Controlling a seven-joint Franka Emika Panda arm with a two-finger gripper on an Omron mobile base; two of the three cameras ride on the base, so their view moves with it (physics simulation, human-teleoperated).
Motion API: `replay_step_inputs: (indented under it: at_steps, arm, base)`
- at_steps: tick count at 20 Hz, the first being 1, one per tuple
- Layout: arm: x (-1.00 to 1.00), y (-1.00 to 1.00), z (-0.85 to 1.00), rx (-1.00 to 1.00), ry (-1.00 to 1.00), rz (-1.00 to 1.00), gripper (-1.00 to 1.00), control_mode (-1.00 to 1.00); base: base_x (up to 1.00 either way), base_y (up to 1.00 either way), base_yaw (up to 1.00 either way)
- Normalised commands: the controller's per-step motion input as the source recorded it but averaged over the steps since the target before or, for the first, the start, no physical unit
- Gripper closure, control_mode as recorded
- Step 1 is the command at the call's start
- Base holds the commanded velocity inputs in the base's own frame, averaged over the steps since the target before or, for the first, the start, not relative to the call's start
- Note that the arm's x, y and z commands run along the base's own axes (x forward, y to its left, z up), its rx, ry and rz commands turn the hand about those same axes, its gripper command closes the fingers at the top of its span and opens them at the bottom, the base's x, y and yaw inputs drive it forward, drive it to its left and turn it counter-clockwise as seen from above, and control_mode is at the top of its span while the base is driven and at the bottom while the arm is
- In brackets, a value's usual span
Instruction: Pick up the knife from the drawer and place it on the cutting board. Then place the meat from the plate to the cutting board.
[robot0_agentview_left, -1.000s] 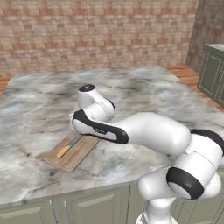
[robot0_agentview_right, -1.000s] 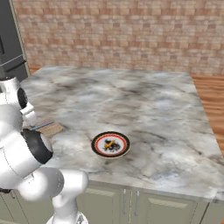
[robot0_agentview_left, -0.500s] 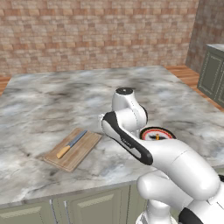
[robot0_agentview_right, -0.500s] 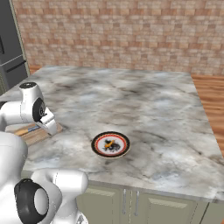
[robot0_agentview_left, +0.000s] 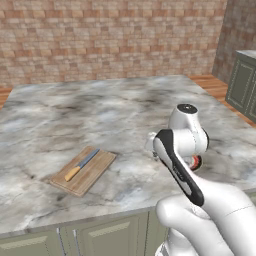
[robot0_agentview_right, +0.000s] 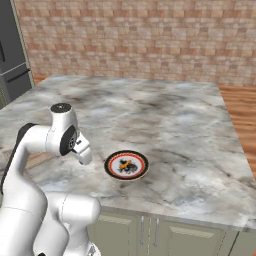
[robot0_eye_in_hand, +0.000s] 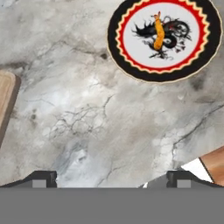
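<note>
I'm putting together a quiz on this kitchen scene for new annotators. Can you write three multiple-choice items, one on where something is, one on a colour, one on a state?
1. Where does the knife lie?
A. on the cutting board
B. on the plate
C. on the floor

2. What colour is the knife's handle?
A. green
B. tan-orange
C. black

3. How does the gripper stand?
A. shut on the knife
B. shut on the plate
C. open, holding nothing

Answers:
1 A: the knife rests on the cutting board in the left base view, apart from the plate.
2 B: the handle end shows tan-orange there, the blade grey-blue.
3 C: in the hand view the gripper has its tips set wide apart over bare counter, nothing between them.
</note>
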Motion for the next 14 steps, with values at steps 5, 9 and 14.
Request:
replay_step_inputs:
  at_steps: [5,9,14]
  arm:
    - [-0.03,-0.94,0.03,0.04,0.01,0.0,-1.0,-1.0]
    - [0.0,-0.78,-0.01,0.03,0.03,0.0,-1.0,-1.0]
    - [0.26,-0.33,-0.19,0.0,0.12,0.0,-1.0,-1.0]
  base:
    - [0.0,0.0,0.0]
    - [0.0,0.0,0.0]
    - [0.0,0.0,0.0]
